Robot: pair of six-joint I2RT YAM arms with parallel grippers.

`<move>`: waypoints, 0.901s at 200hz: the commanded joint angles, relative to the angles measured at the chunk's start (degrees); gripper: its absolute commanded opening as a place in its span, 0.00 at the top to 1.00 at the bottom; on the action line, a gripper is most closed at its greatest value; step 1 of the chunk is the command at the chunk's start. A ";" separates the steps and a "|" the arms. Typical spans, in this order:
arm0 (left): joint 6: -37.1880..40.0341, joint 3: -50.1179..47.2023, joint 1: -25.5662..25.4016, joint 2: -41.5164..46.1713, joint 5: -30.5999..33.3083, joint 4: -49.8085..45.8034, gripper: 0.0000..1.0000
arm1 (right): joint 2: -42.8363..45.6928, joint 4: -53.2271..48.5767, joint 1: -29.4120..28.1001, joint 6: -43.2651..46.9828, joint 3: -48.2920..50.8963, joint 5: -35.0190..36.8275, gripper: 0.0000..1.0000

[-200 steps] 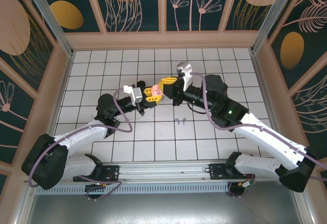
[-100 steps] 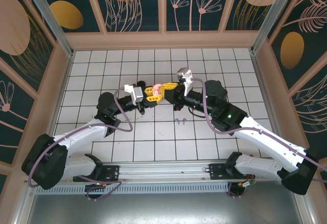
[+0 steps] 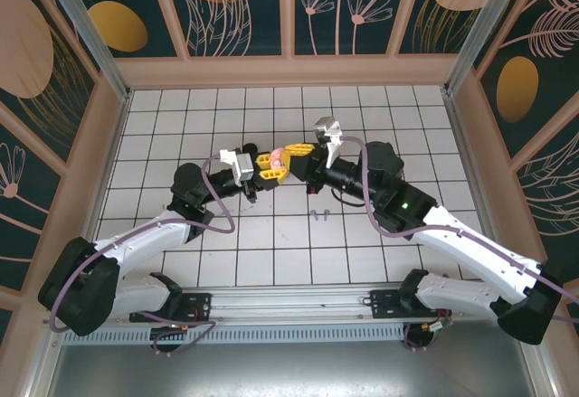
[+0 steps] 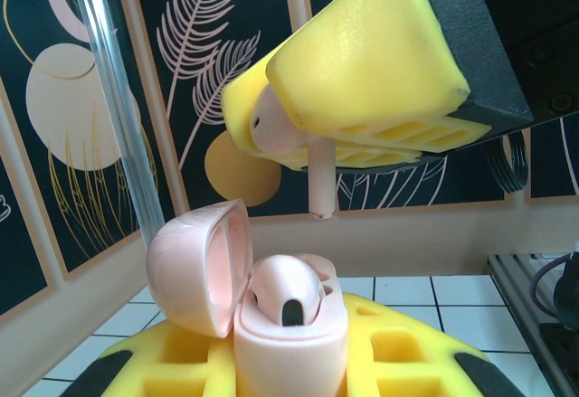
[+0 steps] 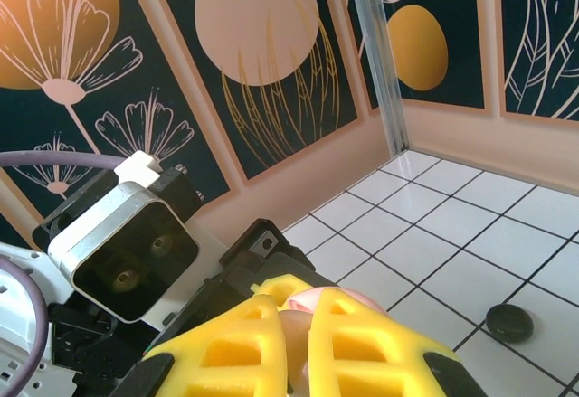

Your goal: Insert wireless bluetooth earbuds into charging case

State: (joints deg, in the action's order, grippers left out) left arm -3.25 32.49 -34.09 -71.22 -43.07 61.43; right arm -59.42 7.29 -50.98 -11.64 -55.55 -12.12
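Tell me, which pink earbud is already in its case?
The lower earbud, seated in the open case. The upper earbud hangs above, pinched in the right claw.

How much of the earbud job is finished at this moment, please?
Done: one pink earbud sits in the open pink case, held by the left pincer. In hand: the right pincer holds the second pink earbud just above the case, stem down, not yet inside. Left: seat it; two small buds lie on the tiles.

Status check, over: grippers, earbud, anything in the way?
Left gripper shut on pink case, lid open. Right gripper shut on pink earbud, stem down over case. Nothing between them.
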 commanded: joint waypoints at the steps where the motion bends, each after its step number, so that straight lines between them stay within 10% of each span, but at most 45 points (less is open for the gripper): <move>1: 0.23 1.79 -0.27 0.25 -0.27 0.70 1.00 | -0.75 3.03 -0.17 -1.11 0.74 -0.72 0.94; 180: -3.57 1.17 -0.27 1.04 3.47 5.89 1.00 | 0.06 5.66 -0.56 -3.21 6.53 1.55 0.95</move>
State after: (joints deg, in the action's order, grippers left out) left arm -4.23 32.60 -34.09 -71.22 -41.32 59.96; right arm -60.20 12.49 -50.98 -14.09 -51.53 -10.55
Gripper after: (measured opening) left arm 0.213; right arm 0.090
